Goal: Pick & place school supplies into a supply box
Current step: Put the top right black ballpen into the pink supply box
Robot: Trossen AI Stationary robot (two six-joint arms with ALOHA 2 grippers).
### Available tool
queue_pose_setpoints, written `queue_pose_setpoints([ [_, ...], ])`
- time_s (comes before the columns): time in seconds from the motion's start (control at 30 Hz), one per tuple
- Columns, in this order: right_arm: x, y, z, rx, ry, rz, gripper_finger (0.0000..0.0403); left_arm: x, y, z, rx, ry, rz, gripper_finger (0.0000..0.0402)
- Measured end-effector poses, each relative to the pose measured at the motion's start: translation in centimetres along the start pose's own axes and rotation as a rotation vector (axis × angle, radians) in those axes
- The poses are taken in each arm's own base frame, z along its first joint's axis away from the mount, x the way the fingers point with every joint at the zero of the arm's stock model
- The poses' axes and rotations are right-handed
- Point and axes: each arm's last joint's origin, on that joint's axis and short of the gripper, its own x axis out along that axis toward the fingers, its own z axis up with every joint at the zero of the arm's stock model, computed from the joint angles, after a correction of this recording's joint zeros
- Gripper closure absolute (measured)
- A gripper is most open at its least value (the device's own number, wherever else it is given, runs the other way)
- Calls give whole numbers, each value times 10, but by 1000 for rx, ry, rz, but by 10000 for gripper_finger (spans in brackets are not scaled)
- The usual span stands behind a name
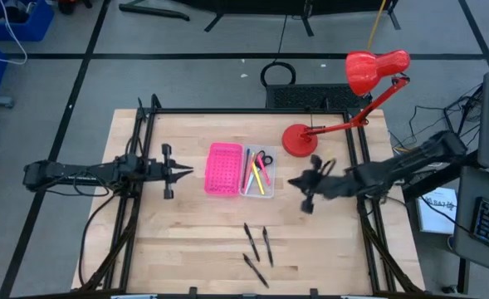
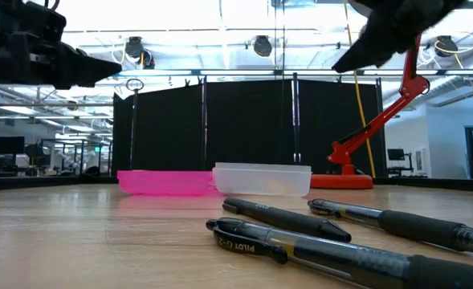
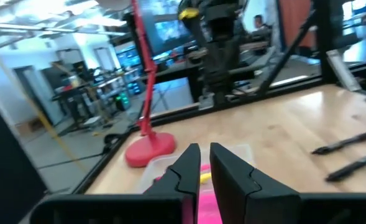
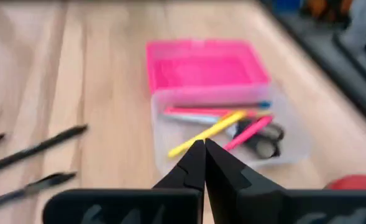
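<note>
The supply box (image 1: 258, 174) is a translucent tray on the table's middle, seen too in the right wrist view (image 4: 294, 149) and the low view (image 2: 262, 178). It holds black-handled scissors (image 4: 263, 142) and yellow, pink and blue pens (image 4: 215, 127). Three black pens (image 1: 256, 247) lie on the bare wood nearer the table's near edge (image 2: 300, 229). My right gripper (image 1: 296, 183) (image 4: 202, 144) hovers shut just right of the box, above the table. My left gripper (image 1: 186, 172) (image 3: 204, 148) hovers slightly open left of the pink tray.
A bright pink perforated tray (image 1: 223, 169) lies against the box's left side. A red desk lamp stands with its base (image 1: 298, 139) behind the box, near the far edge, and its head (image 1: 377, 68) beyond the table. Bare wood lies around the three pens.
</note>
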Motion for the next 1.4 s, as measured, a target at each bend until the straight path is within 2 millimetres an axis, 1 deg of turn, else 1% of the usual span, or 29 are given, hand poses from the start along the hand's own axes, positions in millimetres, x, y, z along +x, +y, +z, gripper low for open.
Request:
queue_pose_setpoints([
  [0.1,12,26,17,30,136,-9,403,0,2,-1,-2,21,60,356],
  [0.27,34,88,46,51,224,20,403,0,2,-7,-25,99,121,355],
  [0.37,45,118,59,118,320,-6,403,-1,2,-10,-21,139,120,355],
  [0.47,58,145,66,229,470,14,403,-1,1,-11,-27,148,117,355],
  [0.57,74,170,63,308,595,-6,403,-1,1,-11,-17,141,119,355],
  [0.63,84,182,58,384,674,-35,403,-1,1,-11,-26,142,119,355],
  [0.73,94,196,47,521,761,-93,403,-1,0,-16,-45,198,105,355],
  [0.83,98,206,33,619,830,-140,403,-1,0,-16,-41,195,104,355],
  [0.97,98,217,23,689,858,-167,401,-1,0,-15,-45,187,99,355],
  [1.03,98,219,22,694,855,-163,391,-1,0,-15,-45,185,99,355],
  [1.1,99,219,22,705,849,-159,371,-1,0,-15,-45,185,99,355],
  [1.2,100,219,23,702,800,-175,326,-1,0,-15,-45,182,100,355],
  [1.3,106,214,17,730,802,-193,274,-1,1,-13,-29,162,104,355],
  [1.4,113,211,9,757,821,-196,232,-1,1,-12,-18,157,106,355],
])
